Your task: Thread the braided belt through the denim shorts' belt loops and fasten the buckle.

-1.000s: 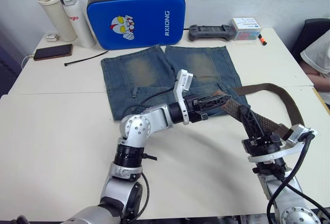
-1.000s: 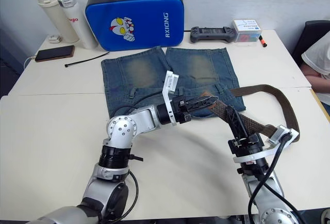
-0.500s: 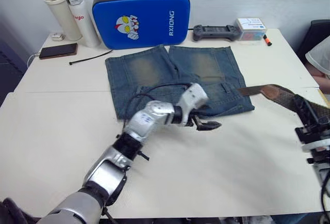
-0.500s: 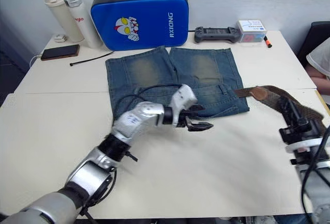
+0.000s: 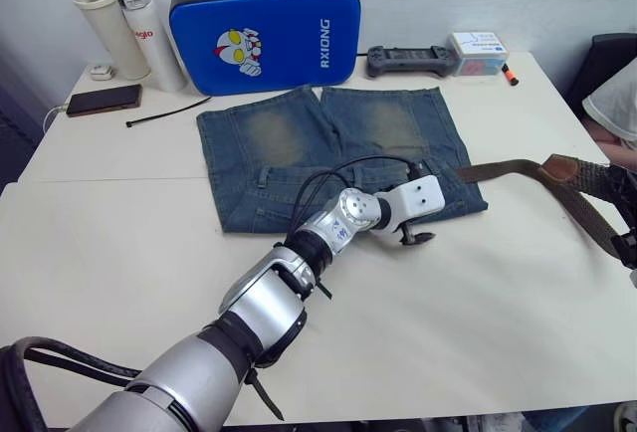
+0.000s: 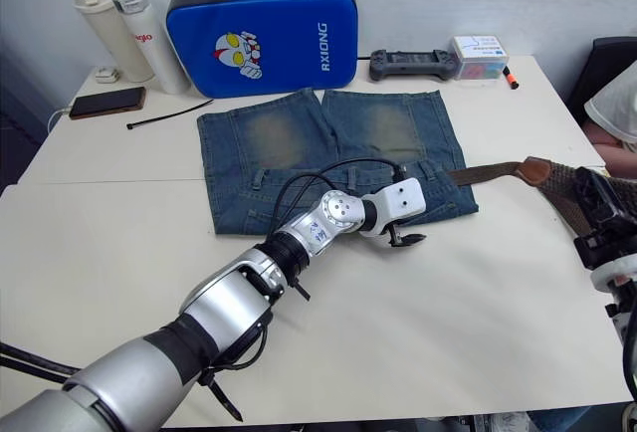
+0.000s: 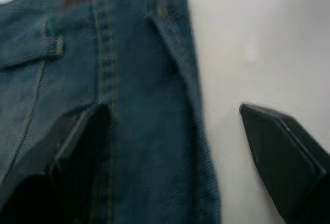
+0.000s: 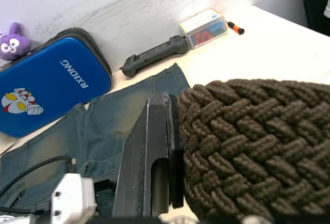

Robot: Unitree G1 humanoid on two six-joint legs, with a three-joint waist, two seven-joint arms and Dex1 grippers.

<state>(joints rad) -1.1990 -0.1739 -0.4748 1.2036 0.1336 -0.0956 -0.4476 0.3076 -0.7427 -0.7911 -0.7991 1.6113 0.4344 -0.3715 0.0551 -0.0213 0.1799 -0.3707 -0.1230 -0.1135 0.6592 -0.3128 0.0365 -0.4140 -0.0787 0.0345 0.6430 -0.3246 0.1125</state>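
Note:
The denim shorts (image 5: 328, 148) lie flat in the middle of the table, waistband toward me, with a belt loop (image 5: 264, 179) showing on it. The braided belt (image 5: 518, 166) runs from the waistband's right end out to the right, then bends down toward my right gripper (image 6: 597, 215), which is shut on the woven strap (image 8: 258, 141). My left gripper (image 5: 414, 237) hovers open at the waistband's right corner, one finger (image 7: 77, 136) over denim and the other over bare table, holding nothing. The buckle is out of view.
At the back stand a blue case (image 5: 264, 36), two bottles (image 5: 119, 29), a phone (image 5: 98, 100), a black cable tie (image 5: 164, 113), a game controller (image 5: 403, 59) and a small box (image 5: 476, 52). A person's sleeve (image 5: 612, 104) shows at the right edge.
My left gripper has opened, letting go of the belt, and come down at the waistband's right corner. My right gripper has drawn the belt far out to the right. The camera also shifted.

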